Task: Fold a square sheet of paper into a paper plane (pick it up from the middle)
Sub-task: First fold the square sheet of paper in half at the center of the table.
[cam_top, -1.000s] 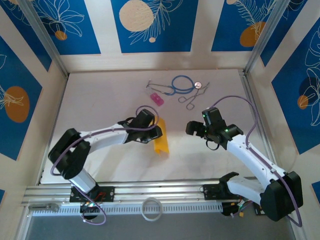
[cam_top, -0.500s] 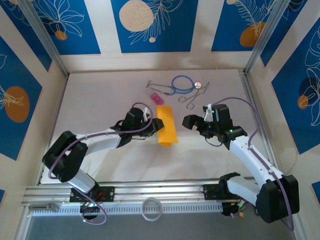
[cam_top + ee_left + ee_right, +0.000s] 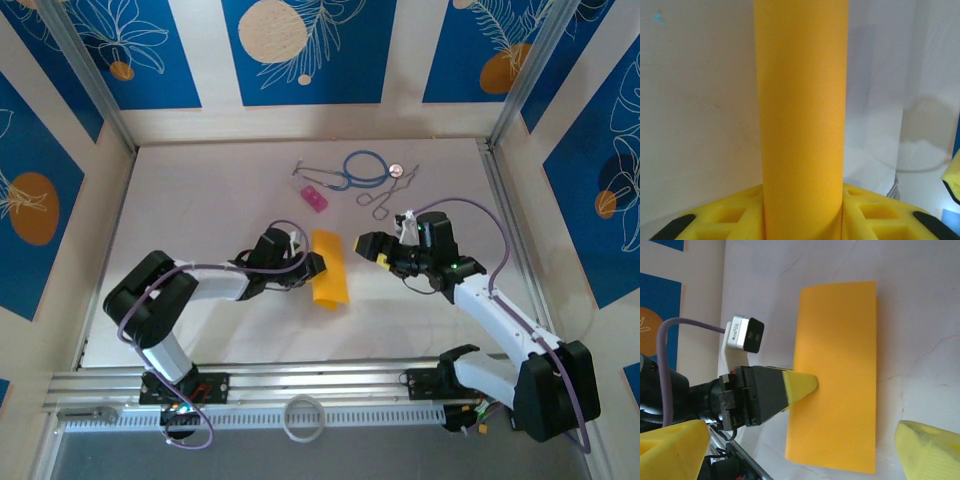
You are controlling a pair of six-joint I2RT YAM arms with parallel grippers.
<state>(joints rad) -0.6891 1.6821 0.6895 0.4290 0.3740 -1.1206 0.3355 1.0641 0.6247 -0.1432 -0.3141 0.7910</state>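
Left gripper (image 3: 312,265) clamps the folded orange-yellow paper sheet (image 3: 330,272), middle of the tabletop (image 3: 200,200).
Right gripper (image 3: 368,247), jaws wide apart, should meet the free edge squarely, keeping the crease straight.

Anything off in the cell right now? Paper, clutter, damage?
Nothing damaged or spilled. The square sheet of paper is folded into a strip, slightly askew, its long edge pinched by the left end effector. Only oddity: unrelated clutter beyond it, a stethoscope, forceps and pink block.
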